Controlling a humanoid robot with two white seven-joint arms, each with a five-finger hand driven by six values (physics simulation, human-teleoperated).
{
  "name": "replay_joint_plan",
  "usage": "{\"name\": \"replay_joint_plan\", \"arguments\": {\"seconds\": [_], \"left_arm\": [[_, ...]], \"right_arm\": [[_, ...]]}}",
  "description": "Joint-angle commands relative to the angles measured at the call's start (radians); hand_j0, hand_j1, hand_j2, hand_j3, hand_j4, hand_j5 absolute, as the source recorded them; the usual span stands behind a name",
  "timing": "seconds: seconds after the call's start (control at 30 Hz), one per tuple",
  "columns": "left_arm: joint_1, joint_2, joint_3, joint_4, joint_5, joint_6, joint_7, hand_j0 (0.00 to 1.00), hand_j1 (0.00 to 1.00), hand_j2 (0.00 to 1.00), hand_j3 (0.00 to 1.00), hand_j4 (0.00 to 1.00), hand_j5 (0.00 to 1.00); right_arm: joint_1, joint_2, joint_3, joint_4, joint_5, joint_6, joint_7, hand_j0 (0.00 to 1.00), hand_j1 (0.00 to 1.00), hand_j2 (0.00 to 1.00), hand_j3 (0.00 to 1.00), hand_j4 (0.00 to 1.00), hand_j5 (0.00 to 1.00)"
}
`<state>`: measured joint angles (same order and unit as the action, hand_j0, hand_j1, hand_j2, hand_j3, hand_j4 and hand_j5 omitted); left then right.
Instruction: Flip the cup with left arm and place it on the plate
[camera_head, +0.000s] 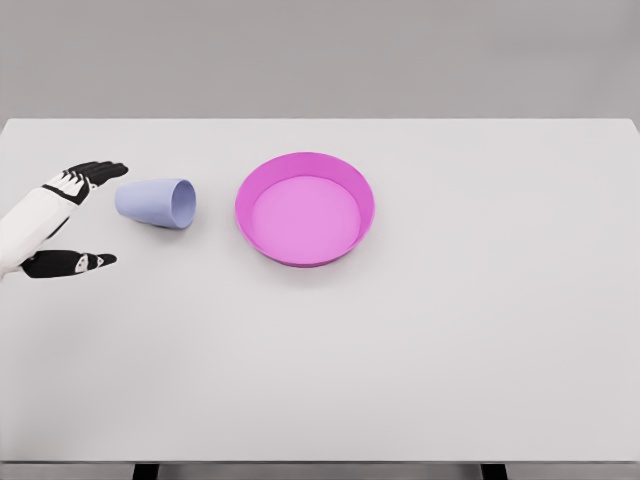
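Observation:
A pale blue cup (157, 203) lies on its side on the white table, its open mouth facing right toward the plate. The pink plate (305, 250), round with a raised rim, sits just right of the cup near the table's middle. My left hand (95, 215) comes in from the left edge and sits just left of the cup's base. Its fingers (95, 172) are spread, with the thumb (85, 262) held apart below, and it holds nothing. A small gap separates the fingertips from the cup. The right arm does not show.
The white table (450, 350) spans the whole view, with its far edge at the top against a grey wall and its near edge at the bottom.

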<state>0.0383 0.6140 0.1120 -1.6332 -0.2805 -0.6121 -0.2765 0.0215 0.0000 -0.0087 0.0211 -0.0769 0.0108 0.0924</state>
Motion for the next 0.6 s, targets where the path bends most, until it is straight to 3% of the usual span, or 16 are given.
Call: {"name": "replay_joint_plan", "arguments": {"seconds": [0.0, 0.4, 0.57], "left_arm": [[0.000, 0.001, 0.003, 0.001, 0.007, 0.001, 0.000, 1.00, 1.00, 1.00, 1.00, 1.00, 1.00], [0.014, -0.036, 0.043, 0.015, 0.000, 0.001, -0.061, 1.00, 1.00, 1.00, 1.00, 1.00, 1.00], [0.058, -0.019, 0.043, 0.015, 0.001, 0.001, -0.059, 1.00, 1.00, 1.00, 1.00, 1.00, 1.00]], "right_arm": [[0.000, 0.000, -0.004, 0.000, -0.006, 0.000, 0.001, 1.00, 1.00, 1.00, 1.00, 1.00, 1.00], [0.002, 0.000, 0.001, 0.000, 0.002, 0.000, 0.000, 1.00, 1.00, 1.00, 1.00, 1.00, 1.00], [0.002, 0.000, 0.001, 0.000, 0.002, 0.000, 0.000, 1.00, 1.00, 1.00, 1.00, 1.00, 1.00]]}}
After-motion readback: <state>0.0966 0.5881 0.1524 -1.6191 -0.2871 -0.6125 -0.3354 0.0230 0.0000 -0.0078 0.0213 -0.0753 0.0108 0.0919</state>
